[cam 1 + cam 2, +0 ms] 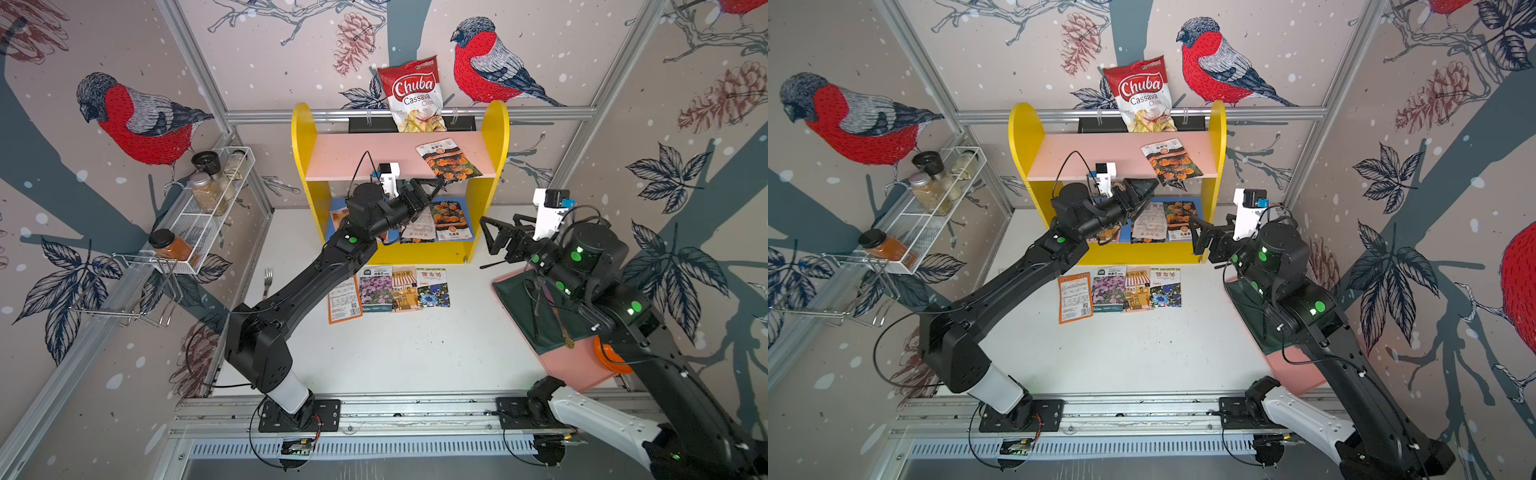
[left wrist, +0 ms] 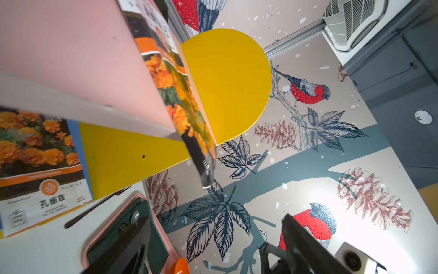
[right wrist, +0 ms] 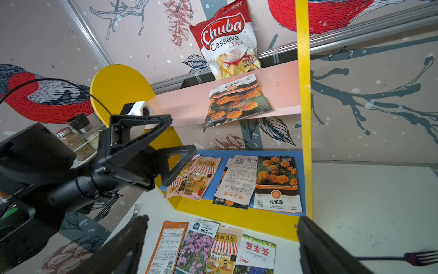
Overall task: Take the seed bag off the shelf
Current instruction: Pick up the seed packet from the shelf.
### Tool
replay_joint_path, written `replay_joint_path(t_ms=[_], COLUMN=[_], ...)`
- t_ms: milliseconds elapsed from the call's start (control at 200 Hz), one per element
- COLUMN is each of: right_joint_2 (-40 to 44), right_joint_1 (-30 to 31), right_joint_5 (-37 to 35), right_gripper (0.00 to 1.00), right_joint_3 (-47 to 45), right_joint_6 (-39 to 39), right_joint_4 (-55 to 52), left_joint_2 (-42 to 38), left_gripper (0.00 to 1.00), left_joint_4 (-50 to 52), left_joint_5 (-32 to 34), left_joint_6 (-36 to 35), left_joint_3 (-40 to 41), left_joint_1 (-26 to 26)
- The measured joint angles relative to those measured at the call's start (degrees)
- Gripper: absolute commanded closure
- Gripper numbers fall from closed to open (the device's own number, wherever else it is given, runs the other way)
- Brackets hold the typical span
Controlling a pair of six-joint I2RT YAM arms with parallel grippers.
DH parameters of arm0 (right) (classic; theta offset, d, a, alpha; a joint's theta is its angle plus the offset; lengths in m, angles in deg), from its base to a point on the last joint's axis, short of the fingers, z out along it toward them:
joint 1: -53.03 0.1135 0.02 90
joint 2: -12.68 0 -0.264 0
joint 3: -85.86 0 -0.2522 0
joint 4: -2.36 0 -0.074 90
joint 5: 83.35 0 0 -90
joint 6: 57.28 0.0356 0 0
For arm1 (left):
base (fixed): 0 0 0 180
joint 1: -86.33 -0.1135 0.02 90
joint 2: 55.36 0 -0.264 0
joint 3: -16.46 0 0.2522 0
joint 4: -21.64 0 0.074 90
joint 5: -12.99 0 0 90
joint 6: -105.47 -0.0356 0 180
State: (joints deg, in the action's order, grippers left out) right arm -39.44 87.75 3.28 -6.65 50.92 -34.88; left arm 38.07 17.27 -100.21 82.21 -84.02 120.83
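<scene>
Though askew, seed bag (image 1: 449,161) approx. front-back.

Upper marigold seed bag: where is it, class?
In both top views the seed bag overhangs the pink board's front edge at its right end, between the chips bag and the left gripper.

Wallpaper (image 1: 137,124) of red-breasted birds, pinecones and dark leaves covers the walls on every side, edged by silver aluminium rails (image 1: 262,115), around a white desk (image 1: 415,357), with a white wire rack (image 1: 199,226) at the frame's left.
</scene>
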Motion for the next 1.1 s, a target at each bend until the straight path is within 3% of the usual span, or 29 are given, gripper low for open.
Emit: replay_joint_path(t_ms=[280,650,1101], right_joint_2=[4.76,5.75,6.36], right_joint_1=[0.11,0.13,0.13], right_joint_5=[4.92,5.31,5.31], right_gripper=[0.0,0.0,0.0], right_joint_3=[-4.35,-4.98,-5.46], right_joint_6=[1.7,2.73,2.78], right_joint_4=[1.11,1.2,1.53], left_joint_2=[5.79,8.94,10.95], left_gripper=[0.27,0.47,0.62], left_joint_4=[-0.85,-2.62,-3.45], left_joint_5=[-0.57,-0.76,-0.7], left_joint_6=[3.78,6.8,9.49], left_joint_3=[-5.18,-7.5,-10.08], left_joint_1=[0.35,0.5,0.61])
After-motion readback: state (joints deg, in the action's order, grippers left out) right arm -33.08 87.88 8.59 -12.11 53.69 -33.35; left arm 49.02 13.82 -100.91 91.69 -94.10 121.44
